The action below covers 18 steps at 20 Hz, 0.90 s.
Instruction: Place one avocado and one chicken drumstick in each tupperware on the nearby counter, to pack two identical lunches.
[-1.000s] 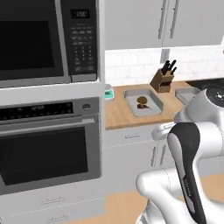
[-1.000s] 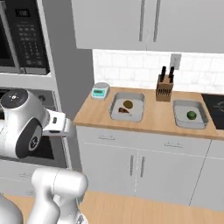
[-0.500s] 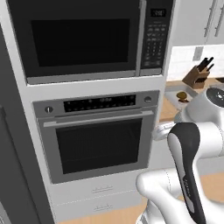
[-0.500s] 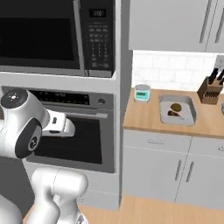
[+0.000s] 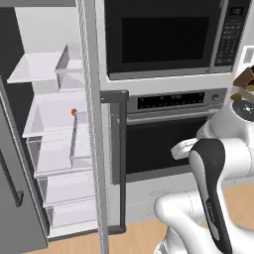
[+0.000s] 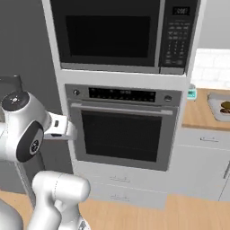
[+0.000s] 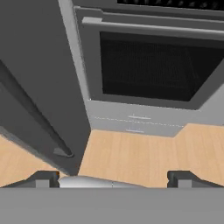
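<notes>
My gripper (image 7: 113, 179) is open, its two dark fingertips (image 7: 43, 178) far apart with nothing between them, facing the oven front and the wooden floor. At the right edge of the right base view lies one light-grey tupperware (image 6: 214, 110) on the counter (image 6: 196, 115), with a dark brown piece (image 6: 226, 106) in it, too small to tell apart. In the open fridge a small orange thing (image 5: 73, 112) rests on a middle shelf; it may be the lighter chicken drumstick. An avocado can be made out in the tupperware.
The fridge door (image 5: 92, 129) stands open edge-on with its dark handle (image 5: 121, 163), close to my arm's left. A wall oven (image 6: 121, 130) and microwave (image 6: 117, 36) face me. A teal-display scale (image 6: 192, 93) sits at the counter's left end.
The whole picture has shifted: the base has turned and driven left, so the counter slid off to the right and the open fridge came into view. The gripper stays open.
</notes>
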Tool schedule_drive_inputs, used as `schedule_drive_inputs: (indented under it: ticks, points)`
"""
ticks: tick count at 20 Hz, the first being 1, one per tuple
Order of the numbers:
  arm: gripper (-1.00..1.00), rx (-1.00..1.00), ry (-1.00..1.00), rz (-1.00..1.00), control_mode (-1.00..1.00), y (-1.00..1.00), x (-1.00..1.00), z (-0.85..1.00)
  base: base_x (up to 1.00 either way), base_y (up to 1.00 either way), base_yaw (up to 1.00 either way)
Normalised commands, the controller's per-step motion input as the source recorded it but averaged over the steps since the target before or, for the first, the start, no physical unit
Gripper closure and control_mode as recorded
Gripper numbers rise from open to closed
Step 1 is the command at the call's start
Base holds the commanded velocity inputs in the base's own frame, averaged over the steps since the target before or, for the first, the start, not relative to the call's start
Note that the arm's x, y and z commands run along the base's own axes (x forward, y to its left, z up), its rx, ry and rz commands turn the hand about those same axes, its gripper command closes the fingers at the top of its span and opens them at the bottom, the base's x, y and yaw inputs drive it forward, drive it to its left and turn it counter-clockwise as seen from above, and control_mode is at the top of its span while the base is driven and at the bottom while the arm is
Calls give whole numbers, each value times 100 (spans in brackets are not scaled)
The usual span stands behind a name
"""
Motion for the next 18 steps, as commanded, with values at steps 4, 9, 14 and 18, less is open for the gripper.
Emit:
schedule_drive_inputs:
  ticks: [4,9,14,18]
  points:
    - [-100,0,0,0,100,0,0,0,-100,72,-4]
    - [-100,0,0,0,100,0,0,0,-88,85,-2]
    - [-100,0,0,0,100,0,0,0,-7,100,0]
    - [-100,0,0,0,100,0,0,0,34,100,-5]
